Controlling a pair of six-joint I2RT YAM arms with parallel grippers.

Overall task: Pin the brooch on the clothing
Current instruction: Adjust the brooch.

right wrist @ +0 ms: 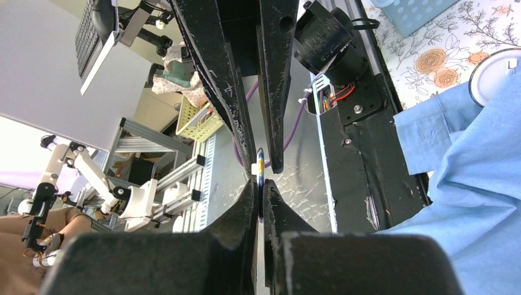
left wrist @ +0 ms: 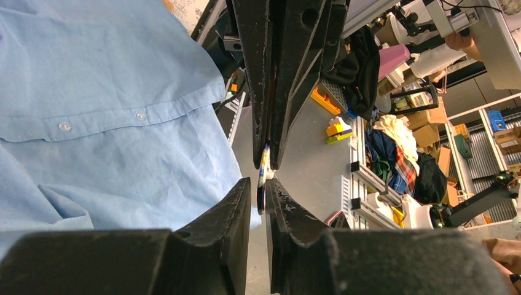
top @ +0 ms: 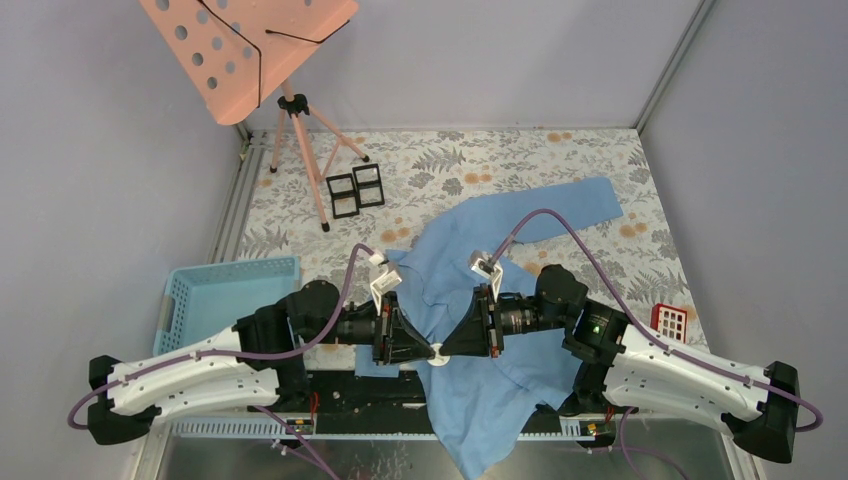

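The brooch [top: 437, 350] is not yet pinned. It is held edge-on in the air well above the near part of the shirt [top: 455, 240], between two grippers met nose to nose. The jaws of the right gripper [right wrist: 260, 187] are closed on its rim. The jaws of the left gripper [left wrist: 258, 184] are drawn narrow around the opposite rim, but whether they press it cannot be told. The step is judged to be a two-handed hold, perhaps to open the clasp. The piercing of the cloth and the fastening of the pin are left to be done.

The shirt is spread crumpled on the floral bench [top: 560, 160], its hem hung over the near edge. Folds are seen beneath the brooch, and much of the cloth there is covered by both arms, so a flat spot may be hard to reach.

Well apart from the shirt are:
- a blue basket [top: 225, 290] on the left arm's side
- a small red grid [top: 670, 320] on the right arm's side
- black frames [top: 355, 192] and a peach music stand [top: 245, 50] beyond it
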